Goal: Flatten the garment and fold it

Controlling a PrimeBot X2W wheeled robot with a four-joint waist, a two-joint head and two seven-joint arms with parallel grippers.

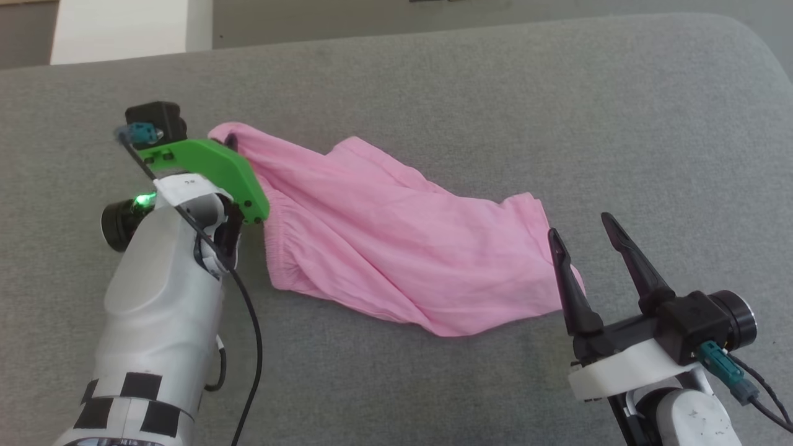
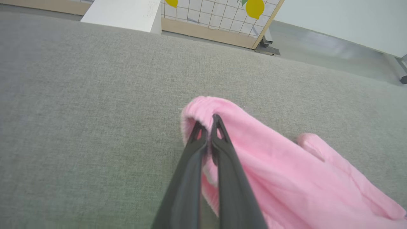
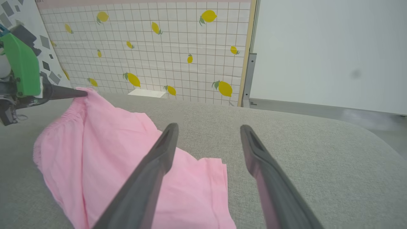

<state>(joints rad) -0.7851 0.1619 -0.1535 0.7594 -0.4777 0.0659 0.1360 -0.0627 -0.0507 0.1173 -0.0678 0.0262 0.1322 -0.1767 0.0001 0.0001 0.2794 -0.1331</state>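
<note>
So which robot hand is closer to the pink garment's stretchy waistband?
Left. The left gripper has its jaws shut on the garment's waistband; the right gripper, jaws open, hovers at the opposite hem end.

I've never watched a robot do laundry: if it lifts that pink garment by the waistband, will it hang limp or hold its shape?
Probably limp: the garment lies in soft wrinkles and folds. Likely light, since the left end effector holds its waistband corner up with a fingertip pinch. Pushed across the grey fabric surface, it may bunch rather than slide.
</note>
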